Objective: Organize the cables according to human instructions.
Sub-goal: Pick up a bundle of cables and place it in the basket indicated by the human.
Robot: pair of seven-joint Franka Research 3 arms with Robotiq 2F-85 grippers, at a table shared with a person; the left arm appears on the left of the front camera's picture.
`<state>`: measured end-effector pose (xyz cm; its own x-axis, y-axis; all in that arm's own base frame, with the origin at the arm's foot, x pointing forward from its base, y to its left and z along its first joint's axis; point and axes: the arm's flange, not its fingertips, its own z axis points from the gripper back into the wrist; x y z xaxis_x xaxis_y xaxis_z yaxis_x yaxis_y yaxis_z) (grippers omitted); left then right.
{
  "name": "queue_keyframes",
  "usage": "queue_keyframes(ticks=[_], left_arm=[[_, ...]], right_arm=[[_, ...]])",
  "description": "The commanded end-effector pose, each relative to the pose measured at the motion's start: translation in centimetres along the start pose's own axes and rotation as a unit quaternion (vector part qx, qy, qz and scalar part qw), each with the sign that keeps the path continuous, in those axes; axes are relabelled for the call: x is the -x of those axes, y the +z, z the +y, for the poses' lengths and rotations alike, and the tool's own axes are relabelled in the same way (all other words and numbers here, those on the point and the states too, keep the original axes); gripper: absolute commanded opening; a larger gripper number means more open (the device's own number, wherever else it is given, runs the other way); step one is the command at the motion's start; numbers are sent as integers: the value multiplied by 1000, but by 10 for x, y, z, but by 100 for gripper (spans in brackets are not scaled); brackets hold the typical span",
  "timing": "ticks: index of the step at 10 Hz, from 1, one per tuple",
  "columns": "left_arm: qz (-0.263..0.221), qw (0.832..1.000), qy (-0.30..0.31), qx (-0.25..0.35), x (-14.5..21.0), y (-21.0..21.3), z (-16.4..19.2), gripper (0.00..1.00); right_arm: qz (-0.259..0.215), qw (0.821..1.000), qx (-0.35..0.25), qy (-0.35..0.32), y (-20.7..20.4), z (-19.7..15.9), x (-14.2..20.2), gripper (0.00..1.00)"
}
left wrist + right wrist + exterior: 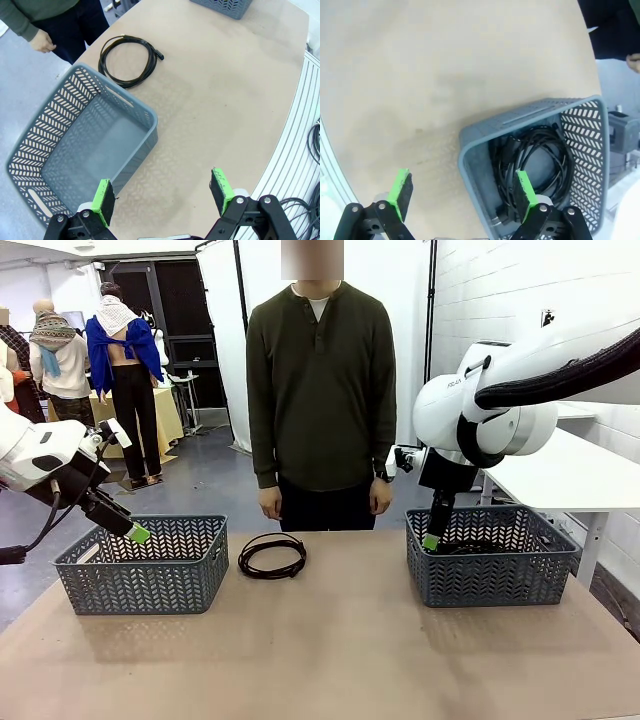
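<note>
My left gripper (162, 197) hangs at the bottom of its wrist view, fingers spread wide and holding nothing, over the near corner of the left basket (142, 564). One coiled cable (272, 555) lies on the table (330, 650) at centre frame in the front view, just right of that basket and below the human (320, 390), whose arms hang down. My right gripper (462, 195) is parted too, empty, straddling the rim of the right basket (470, 150) (coiled cables (535, 165) piled inside, lower right of that view).
</note>
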<state>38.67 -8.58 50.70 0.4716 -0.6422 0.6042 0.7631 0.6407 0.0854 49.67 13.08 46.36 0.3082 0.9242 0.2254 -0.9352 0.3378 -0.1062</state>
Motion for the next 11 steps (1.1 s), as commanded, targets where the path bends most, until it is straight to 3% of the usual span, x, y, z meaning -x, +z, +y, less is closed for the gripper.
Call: queue_keyframes(ticks=[1, 11], left_arm=[[-6, 1000, 5, 3, 1, -1, 2, 100], [-6, 1000, 5, 3, 1, -1, 2, 100]], right_arm=[[4, 1000, -2, 2, -1, -1, -2, 100], [4, 1000, -2, 2, -1, -1, -2, 100]])
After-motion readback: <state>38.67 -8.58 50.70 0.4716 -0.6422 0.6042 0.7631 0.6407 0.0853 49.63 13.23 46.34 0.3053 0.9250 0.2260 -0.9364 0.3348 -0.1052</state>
